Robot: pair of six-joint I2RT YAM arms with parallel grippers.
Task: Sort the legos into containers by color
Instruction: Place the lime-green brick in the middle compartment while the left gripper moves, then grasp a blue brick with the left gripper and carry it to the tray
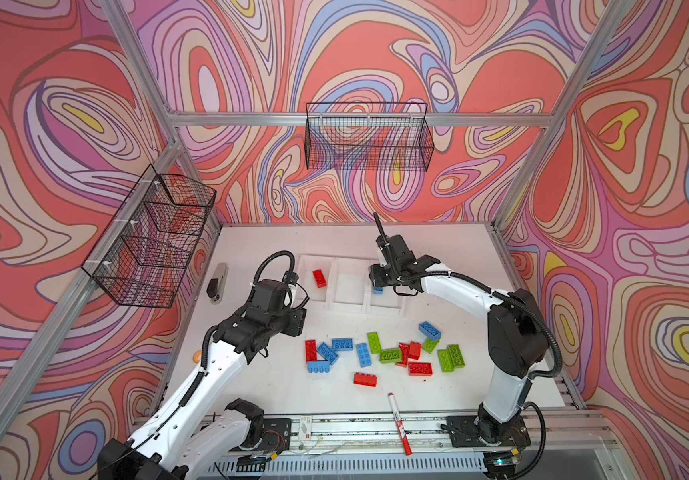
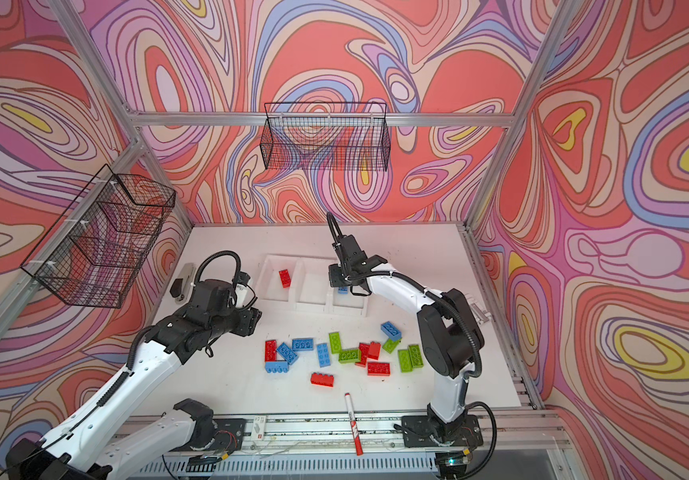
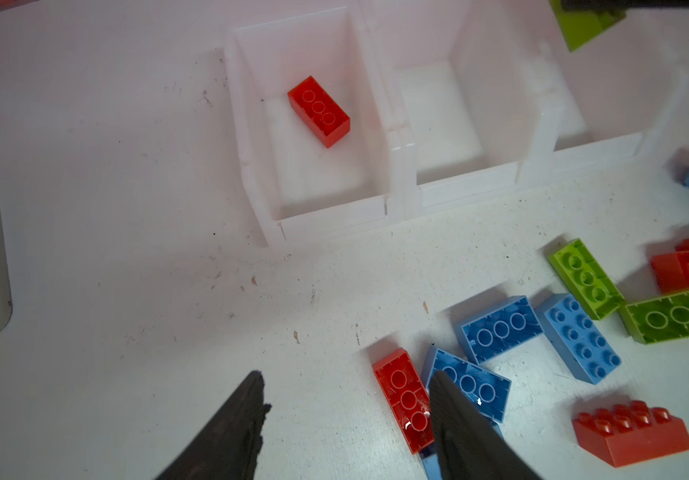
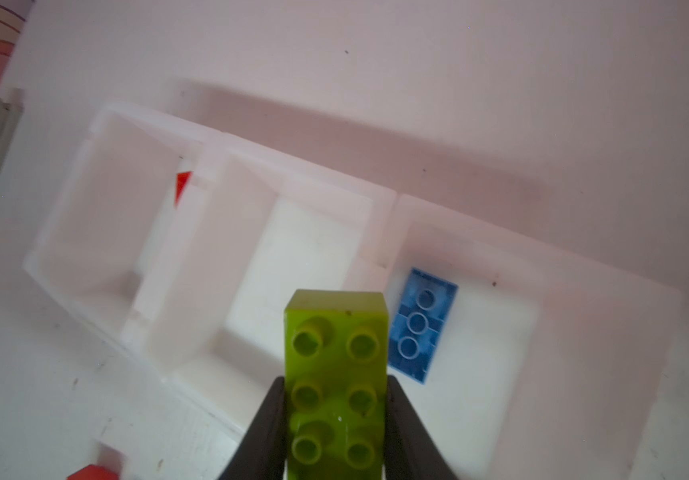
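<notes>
The right gripper pinches a lime green studded plastic brick by its long sides. Beneath it runs the row of three joined white plastic bins. The brick hangs roughly over the wall between the middle bin and the end bin, where a light blue brick lies hollow side up.

The left gripper stands partly open and empty above the white table, with a loose red brick just beside one finger. A second red brick lies ahead in the other end bin.

Both top views hide the held brick but show the scattered pile of bricks between the arms. Bare table separates the left gripper from the bins' near wall.
</notes>
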